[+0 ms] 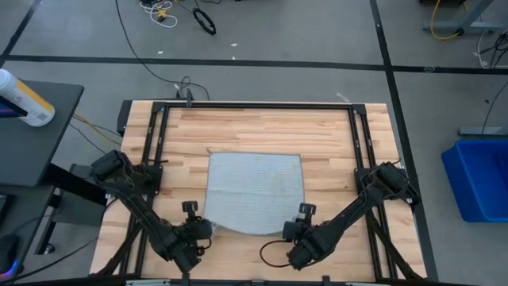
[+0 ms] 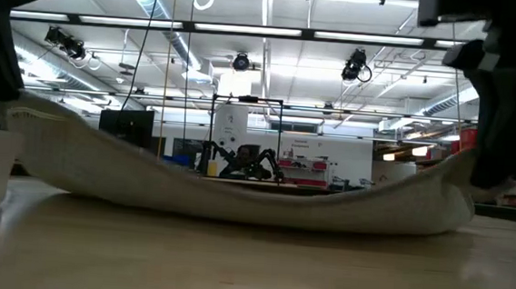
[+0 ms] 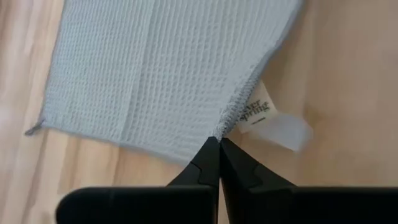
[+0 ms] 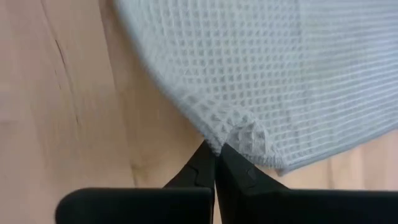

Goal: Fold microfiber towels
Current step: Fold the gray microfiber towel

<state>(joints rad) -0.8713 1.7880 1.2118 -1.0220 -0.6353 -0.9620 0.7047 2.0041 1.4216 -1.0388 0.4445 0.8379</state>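
The pale grey-blue ribbed towel (image 1: 254, 189) lies spread in the middle of the wooden table. Its far edge and middle lie flat, and its two near corners are raised. In the low view the towel (image 2: 236, 193) sags between the two raised corners, with its middle on the table. My left gripper (image 1: 208, 228) is shut on the near left corner, beside the white tag (image 3: 261, 115). My right gripper (image 1: 296, 231) is shut on the near right corner. My left gripper pinches the towel's near left corner (image 3: 221, 127) between its two fingertips, right beside the white tag, coming from the table's near side. The corner is raised off the table and the rest of the towel slopes down onto the wood. My right gripper pinches the towel's near right corner (image 4: 225, 138) between its two fingertips, coming from the table's near side. The cloth bunches slightly at the tips. The corner is raised and the towel slopes down from it onto the table.
A black frame (image 1: 254, 106) runs around the work area on the table. A bright blue bin (image 1: 480, 179) stands on the floor to the right. A dark side table with a white bottle (image 1: 24, 99) stands to the left. Bare wood lies beyond the towel's far edge.
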